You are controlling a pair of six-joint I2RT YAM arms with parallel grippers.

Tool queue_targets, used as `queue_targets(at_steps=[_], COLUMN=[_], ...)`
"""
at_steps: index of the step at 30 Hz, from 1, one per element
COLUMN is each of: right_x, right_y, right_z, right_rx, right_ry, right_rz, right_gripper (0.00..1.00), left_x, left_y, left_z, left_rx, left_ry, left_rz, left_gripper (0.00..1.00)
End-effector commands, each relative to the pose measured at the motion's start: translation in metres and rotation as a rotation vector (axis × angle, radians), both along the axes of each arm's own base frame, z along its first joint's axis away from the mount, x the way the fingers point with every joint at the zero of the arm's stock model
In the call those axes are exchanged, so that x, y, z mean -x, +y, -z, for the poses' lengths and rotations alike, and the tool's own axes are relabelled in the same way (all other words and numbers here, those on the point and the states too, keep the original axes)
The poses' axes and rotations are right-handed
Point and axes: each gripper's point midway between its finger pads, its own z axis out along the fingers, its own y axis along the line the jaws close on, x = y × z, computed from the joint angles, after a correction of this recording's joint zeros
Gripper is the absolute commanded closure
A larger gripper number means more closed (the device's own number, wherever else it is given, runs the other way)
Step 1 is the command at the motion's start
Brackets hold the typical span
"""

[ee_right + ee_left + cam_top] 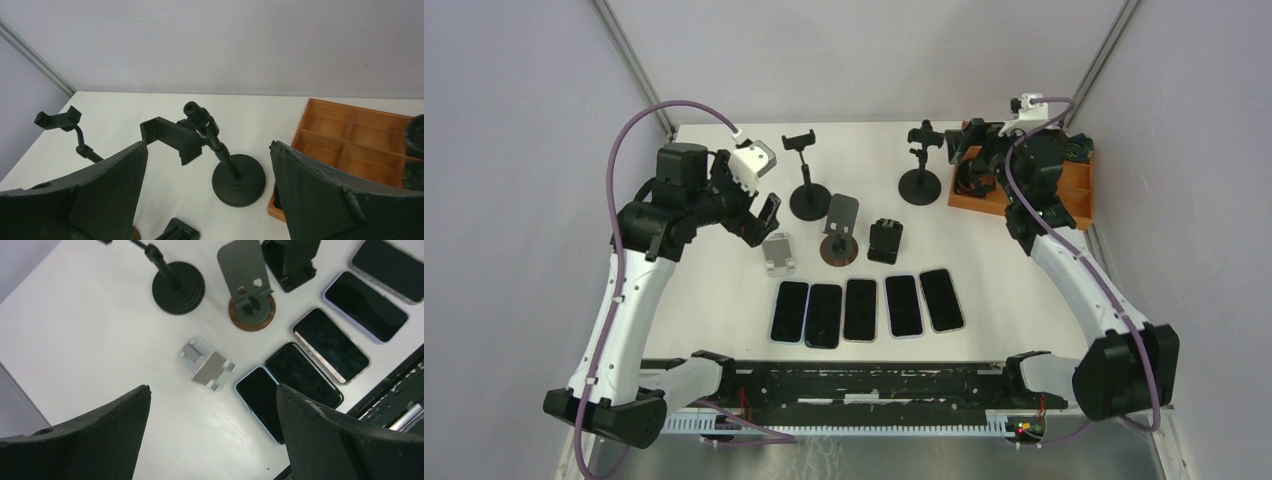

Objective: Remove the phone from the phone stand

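Looking finished. Five phones [861,308] flat in a row on desk [724,290], off every phone stand [839,232]. Wide open and empty: left tool [212,388], and right tool [207,145] facing bare clamp stand [238,187].

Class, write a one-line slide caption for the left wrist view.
Open left pincer over a white phone stand beside five phones.

Glossy glass-fronted phones [861,309]; matt black stand [239,181], probably metal; wooden tray [327,125]; smooth white table [724,290].
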Motion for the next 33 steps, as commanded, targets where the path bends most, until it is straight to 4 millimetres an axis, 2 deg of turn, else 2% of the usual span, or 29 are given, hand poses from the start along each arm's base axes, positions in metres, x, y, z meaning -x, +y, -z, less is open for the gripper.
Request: queue_targets(at_steps=[1, 3, 4, 6, 9, 12, 15, 17, 21, 23, 25, 28, 33], right_x=[0.037, 0.057, 0.066, 0.085, 0.115, 0.145, 0.165, 0.171, 0.185, 0.202, 0.212, 0.21, 0.201], right_y=[-0.048, -0.072, -0.085, -0.116, -0.155, -0.181, -0.194, -0.2, -0.211, -0.222, -0.229, -0.228, -0.223], right_z=[-0.01, 0.007, 0.026, 0.071, 0.127, 0.165, 0.193, 0.207, 0.228, 0.24, 0.248, 0.251, 0.25], right_rx=[0.045, 0.076, 0.1, 0.14, 0.181, 0.2, 0.212, 0.237, 0.276, 0.23, 0.181, 0.181, 0.24], right_ry=[-0.013, 0.003, 0.03, 0.099, 0.161, 0.122, 0.106, 0.139, 0.183, 0.191, 0.184, 0.185, 0.175], right_rz=[0.194, 0.302, 0.358, 0.512, 0.715, 0.852, 0.927, 0.957, 1.024, 1.123, 1.177, 1.171, 1.103], right_gripper=[0.02, 0.02, 0.02, 0.02, 0.02, 0.02, 0.02, 0.02, 0.02, 0.02, 0.02, 0.02, 0.02], left_x=[-0.021, -0.03, -0.034, -0.042, -0.058, -0.073, -0.089, -0.1, -0.105, -0.108, -0.11, -0.115, -0.124], left_y=[0.011, 0.013, 0.015, 0.015, 0.015, 0.018, 0.034, 0.046, 0.06, 0.067, 0.069, 0.071, 0.073], left_z=[0.019, 0.03, 0.045, 0.06, 0.082, 0.104, 0.119, 0.119, 0.162, 0.183, 0.195, 0.206, 0.209], left_rx=[-0.032, -0.034, -0.036, -0.025, -0.007, 0.012, 0.09, 0.176, 0.18, 0.155, 0.135, 0.139, 0.159], left_ry=[-0.07, -0.126, -0.139, -0.182, -0.211, -0.223, -0.259, -0.299, -0.237, -0.178, -0.13, -0.133, -0.194], left_rz=[-0.081, -0.094, -0.11, -0.128, -0.157, -0.193, -0.3, -0.354, -0.39, -0.438, -0.449, -0.468, -0.483], left_gripper=[0.0, 0.0, 0.0, 0.0, 0.0, 0.0, 0.0, 0.0, 0.0, 0.0, 0.0, 0.0, 0.0])
